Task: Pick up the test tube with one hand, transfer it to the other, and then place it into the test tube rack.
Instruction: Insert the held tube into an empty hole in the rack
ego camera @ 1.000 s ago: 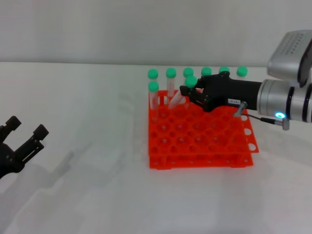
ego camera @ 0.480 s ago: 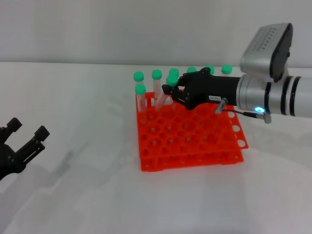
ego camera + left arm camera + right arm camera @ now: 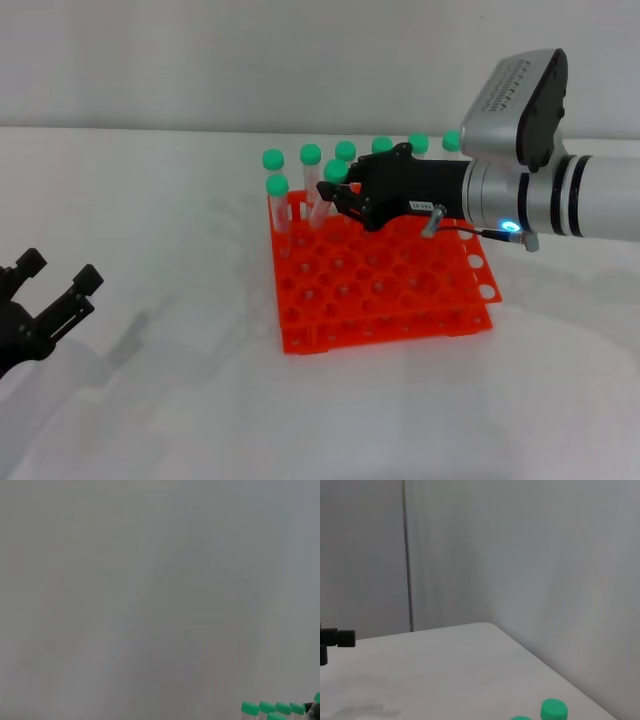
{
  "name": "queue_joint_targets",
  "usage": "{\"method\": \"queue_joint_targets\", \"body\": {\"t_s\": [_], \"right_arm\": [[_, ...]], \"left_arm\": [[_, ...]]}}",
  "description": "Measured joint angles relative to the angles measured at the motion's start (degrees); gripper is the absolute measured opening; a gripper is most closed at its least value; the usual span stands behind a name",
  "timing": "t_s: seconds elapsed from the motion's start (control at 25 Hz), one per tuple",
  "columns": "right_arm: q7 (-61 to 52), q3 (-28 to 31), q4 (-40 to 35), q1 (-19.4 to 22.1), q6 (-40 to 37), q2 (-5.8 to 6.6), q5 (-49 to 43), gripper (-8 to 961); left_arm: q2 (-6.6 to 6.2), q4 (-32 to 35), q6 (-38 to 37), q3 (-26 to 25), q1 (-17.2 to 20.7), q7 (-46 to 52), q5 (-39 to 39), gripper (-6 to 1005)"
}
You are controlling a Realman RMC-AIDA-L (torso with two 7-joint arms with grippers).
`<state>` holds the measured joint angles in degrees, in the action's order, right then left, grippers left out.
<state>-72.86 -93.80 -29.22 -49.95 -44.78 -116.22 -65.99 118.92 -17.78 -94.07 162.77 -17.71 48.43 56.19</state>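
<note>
Nearest in the head view, the left end effector (image 3: 58,287) sits low at the left edge over the tabletop (image 3: 150,200), fingers spread and released, holding nothing, well apart from the rack (image 3: 375,290). The stretch of white tabletop between it and the rack carries nothing. The orange-red rack stands mid-table, slightly skewed, its near rows of holes unfilled; green-capped tubes (image 3: 277,200) stand upright along its far-left corner and back row. The right end effector (image 3: 340,195) reaches in from the right above the rack's far-left area, clenched on the tube (image 3: 330,190), which leans with its green cap uppermost and its lower end over the holes near the standing tubes. A small white label (image 3: 416,204) shows on the black body; its writing is too small to read. A blue light (image 3: 511,226) glows on the silver wrist. In the left wrist view green caps (image 3: 260,709) peek in at one corner; the right wrist view shows two caps (image 3: 554,710) and the distant left end effector (image 3: 335,640).
</note>
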Motion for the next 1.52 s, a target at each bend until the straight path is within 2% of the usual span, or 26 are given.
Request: {"method": "queue_joint_targets", "body": {"t_s": [0.36, 0.48, 0.68, 1.16, 1.52], "right_arm": [[0.1, -1.1, -0.5, -0.8, 0.2, 0.0, 0.1, 213], [0.1, -2.4, -0.5, -1.3, 0.7, 0.0, 0.3, 361], [0.3, -5.4, -0.5, -1.8, 3.3, 0.03, 3.4, 359], [2.5, -7.0, -0.1, -3.4, 4.6, 0.04, 4.9, 358], [5.4, -15.1, 0.4, -4.9, 7.1, 0.03, 13.7, 358]], "left_arm": [[0.06, 0.2, 0.0, 0.0, 0.0, 0.0, -0.1, 893], [0.08, 0.2, 0.0, 0.0, 0.1, 0.0, -0.1, 893], [0.09, 0.2, 0.0, 0.0, 0.0, 0.0, -0.1, 893], [0.11, 0.3, -0.4, 0.1, 0.1, 0.0, -0.6, 893], [0.18, 0.3, -0.6, 0.1, 0.1, 0.0, -0.7, 893]]}}
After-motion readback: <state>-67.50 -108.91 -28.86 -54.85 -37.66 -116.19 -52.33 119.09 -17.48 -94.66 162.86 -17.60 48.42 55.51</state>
